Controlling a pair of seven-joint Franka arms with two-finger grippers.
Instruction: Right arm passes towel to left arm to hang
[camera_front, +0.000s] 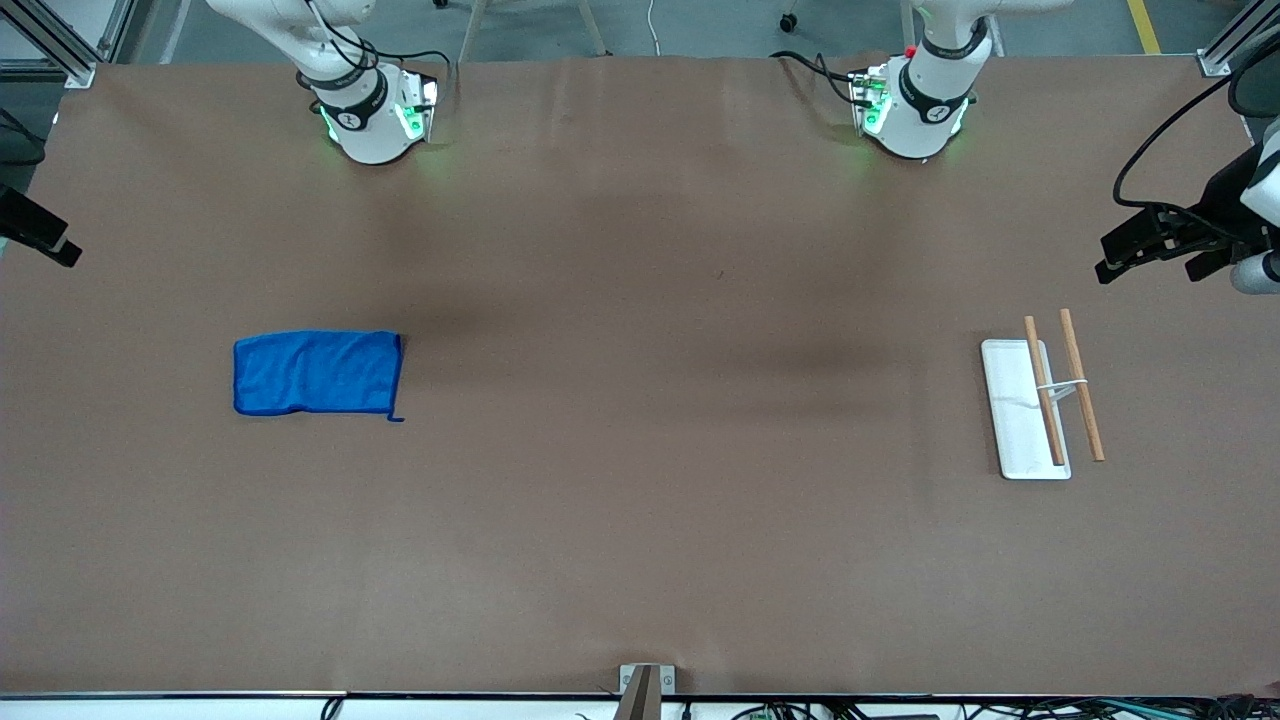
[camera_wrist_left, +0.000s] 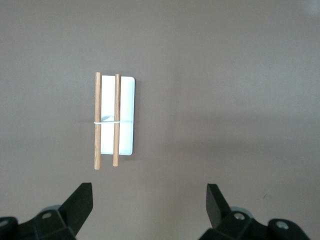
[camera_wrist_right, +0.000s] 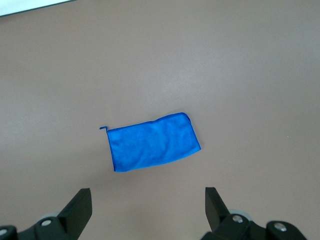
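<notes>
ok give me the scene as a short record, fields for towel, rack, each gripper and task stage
towel: blue towel flat on the table, toward the right arm's end
rack: white tray with wooden rods, toward the left arm's end
right gripper: right gripper open, above the towel
left gripper: left gripper open, above the rack
task stage: not begun, towel not yet grasped

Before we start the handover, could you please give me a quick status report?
Both tools open, empty: right tool over small bright blue microfibre towel, left tool over white tray with wooden rods. Towel flat on table, untouched.

Bright blue towel (camera_front: 317, 373), white tray (camera_front: 1015, 420) with tan wooden rods (camera_front: 1081, 397).
</notes>
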